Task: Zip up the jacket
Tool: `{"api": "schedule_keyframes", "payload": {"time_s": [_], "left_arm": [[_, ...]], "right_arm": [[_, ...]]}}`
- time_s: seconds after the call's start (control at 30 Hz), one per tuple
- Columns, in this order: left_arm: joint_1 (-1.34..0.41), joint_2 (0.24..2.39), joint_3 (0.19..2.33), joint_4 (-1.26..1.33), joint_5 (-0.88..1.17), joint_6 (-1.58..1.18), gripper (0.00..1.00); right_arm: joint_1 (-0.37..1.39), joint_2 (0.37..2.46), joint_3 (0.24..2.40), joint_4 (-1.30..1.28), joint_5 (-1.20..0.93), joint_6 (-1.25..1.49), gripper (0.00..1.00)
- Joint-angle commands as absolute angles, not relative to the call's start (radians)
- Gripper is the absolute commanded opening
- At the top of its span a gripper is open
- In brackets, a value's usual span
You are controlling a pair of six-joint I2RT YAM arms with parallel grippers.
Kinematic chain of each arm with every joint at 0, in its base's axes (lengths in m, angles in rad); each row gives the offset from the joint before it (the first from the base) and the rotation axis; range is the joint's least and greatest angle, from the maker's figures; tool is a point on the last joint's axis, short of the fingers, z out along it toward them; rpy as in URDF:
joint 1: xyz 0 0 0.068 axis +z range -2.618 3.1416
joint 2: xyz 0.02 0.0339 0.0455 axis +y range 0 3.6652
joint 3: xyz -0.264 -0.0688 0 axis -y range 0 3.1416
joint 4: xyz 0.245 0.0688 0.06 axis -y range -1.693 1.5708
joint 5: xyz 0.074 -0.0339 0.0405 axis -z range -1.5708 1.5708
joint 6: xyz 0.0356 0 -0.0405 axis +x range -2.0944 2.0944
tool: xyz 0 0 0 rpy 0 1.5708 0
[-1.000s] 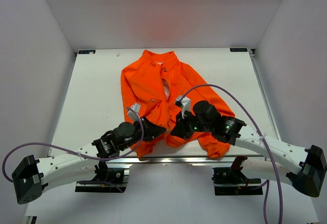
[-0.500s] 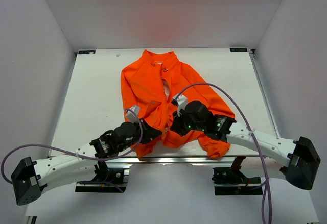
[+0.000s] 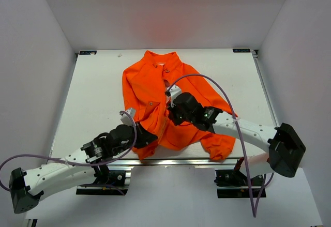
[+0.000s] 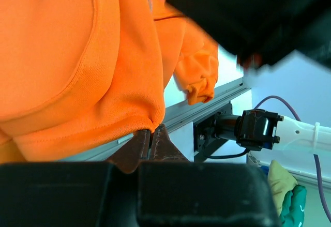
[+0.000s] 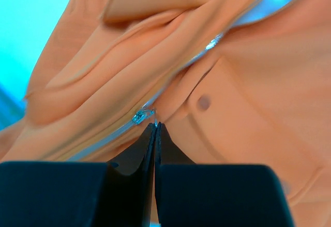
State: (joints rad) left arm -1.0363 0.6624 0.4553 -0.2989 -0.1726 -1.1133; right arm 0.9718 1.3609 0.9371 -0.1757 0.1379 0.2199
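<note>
We are working on the jacket (image 3: 150, 90), which is lying front-up on the table (image 3: 98, 92), its collar (image 3: 161, 57) pointing away from the arms. Our left end effector (image 4: 151, 135) is pinching the bottom hem (image 4: 103, 129) near the table's edge, anchoring the fabric, we judge, against bunching. Our right end effector (image 5: 156, 127) is clamping tight on the zipper pull (image 5: 140, 116), mid-front, for drawing it collarward.

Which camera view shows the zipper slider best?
The right wrist view: the slider shows sharp, its pull pinched by the right gripper. From the top, that gripper hides it. The left wrist view shows the jacket but not the slider.
</note>
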Motion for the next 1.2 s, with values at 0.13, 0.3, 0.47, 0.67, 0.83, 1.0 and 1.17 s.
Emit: {"api": "schedule_keyframes", "payload": {"time_s": [0.13, 0.3, 0.47, 0.67, 0.83, 1.0, 1.17], "left_arm": [[-1.042, 0.58, 0.482, -0.459, -0.14, -1.158, 0.0], [-1.042, 0.56, 0.502, -0.511, -0.158, -1.166, 0.0], [-1.042, 0.529, 0.5, -0.573, -0.13, -1.198, 0.0], [-1.042, 0.489, 0.486, -0.633, -0.12, -1.229, 0.0], [-1.042, 0.473, 0.462, -0.683, -0.071, -1.275, 0.0], [-1.042, 0.468, 0.454, -0.741, -0.058, -1.285, 0.0], [-1.042, 0.465, 0.454, -0.796, -0.04, -1.304, 0.0]], "right_arm": [[0.838, 1.511, 1.081, -0.058, 0.259, 0.149, 0.0], [0.784, 1.609, 1.186, -0.046, 0.28, 0.092, 0.0], [0.712, 1.771, 1.339, 0.018, 0.333, 0.023, 0.0], [0.611, 1.972, 1.551, 0.038, 0.35, -0.038, 0.0], [0.551, 2.156, 1.811, 0.028, 0.357, -0.071, 0.0], [0.5, 2.385, 2.099, 0.022, 0.344, -0.093, 0.0], [0.469, 2.56, 2.362, 0.092, 0.368, -0.114, 0.0]]}}
